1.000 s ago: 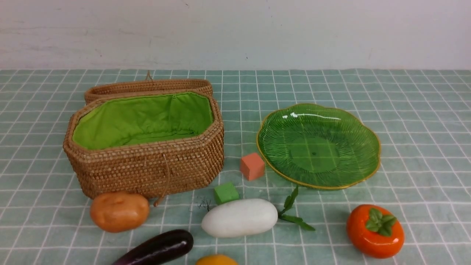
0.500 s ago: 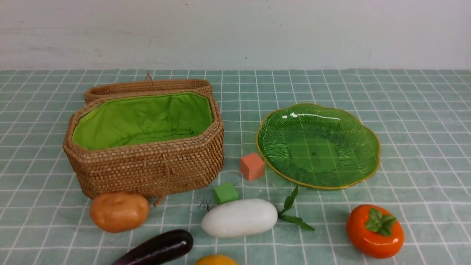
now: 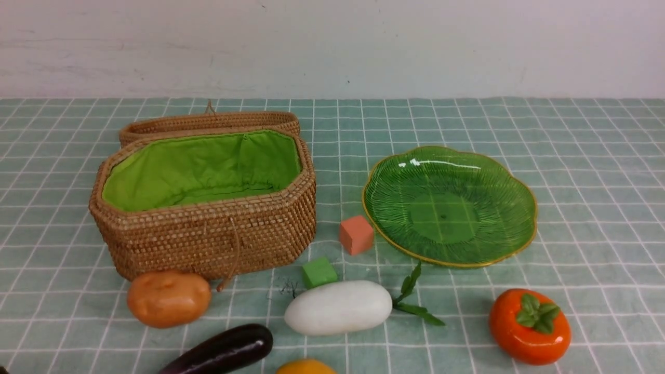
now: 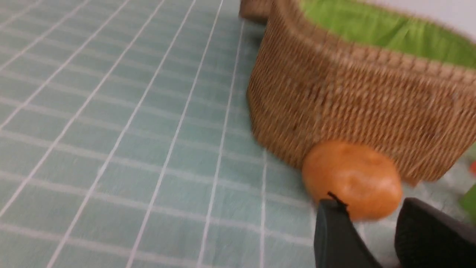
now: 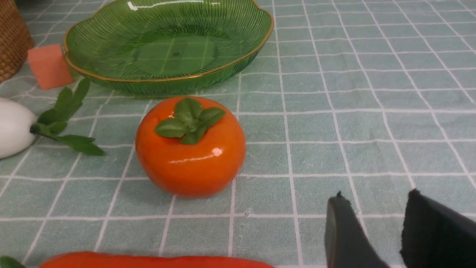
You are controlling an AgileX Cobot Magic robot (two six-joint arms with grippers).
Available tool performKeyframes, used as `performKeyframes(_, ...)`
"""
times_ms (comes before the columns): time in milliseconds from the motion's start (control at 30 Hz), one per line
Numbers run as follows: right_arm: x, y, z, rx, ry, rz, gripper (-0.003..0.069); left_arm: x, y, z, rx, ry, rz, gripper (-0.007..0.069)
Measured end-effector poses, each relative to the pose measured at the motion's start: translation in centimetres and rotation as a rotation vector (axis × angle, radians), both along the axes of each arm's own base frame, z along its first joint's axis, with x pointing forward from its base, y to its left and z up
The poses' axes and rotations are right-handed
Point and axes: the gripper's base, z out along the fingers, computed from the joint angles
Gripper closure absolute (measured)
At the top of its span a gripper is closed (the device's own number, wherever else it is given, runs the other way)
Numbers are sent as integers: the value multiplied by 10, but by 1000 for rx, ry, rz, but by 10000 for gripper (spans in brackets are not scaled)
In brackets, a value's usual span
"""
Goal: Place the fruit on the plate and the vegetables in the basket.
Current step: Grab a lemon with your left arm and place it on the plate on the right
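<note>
The left jaws stand partly apart and grip nothing, close to the brown-orange potato (image 4: 351,178), which lies at the foot of the wicker basket (image 4: 353,100). The right jaws are parted the same way and hold nothing, near the glossy orange-red persimmon (image 5: 189,156) on the counter (image 5: 353,111). The ribbed green plate (image 5: 111,37) sits just beyond the persimmon. The white radish (image 3: 337,307) lies between potato and persimmon.

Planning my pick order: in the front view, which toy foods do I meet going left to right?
Potato, radish, persimmon. Eggplant and the yellow fruit overlap these, so left out.
</note>
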Motion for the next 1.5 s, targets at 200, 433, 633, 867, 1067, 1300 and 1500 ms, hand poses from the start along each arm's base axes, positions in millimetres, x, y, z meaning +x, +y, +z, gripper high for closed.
performKeyframes(200,0,0,0,0,0,0,417,-2,-1,27,-76,-297,-19,386)
performKeyframes(433,0,0,0,0,0,0,417,-22,0,115,-103,-553,-29,386)
performKeyframes(633,0,0,0,0,0,0,417,-20,0,198,-101,-461,-25,386)
performKeyframes(867,0,0,0,0,0,0,417,50,-1,180,-48,175,16,386)
performKeyframes(1067,0,0,0,0,0,0,417,85,-1,150,-30,457,30,386)
performKeyframes(1300,0,0,0,0,0,0,417,102,-15,117,73,758,-143,386)
performKeyframes(1500,0,0,0,0,0,0,417,103,-66,90,212,983,-692,386)
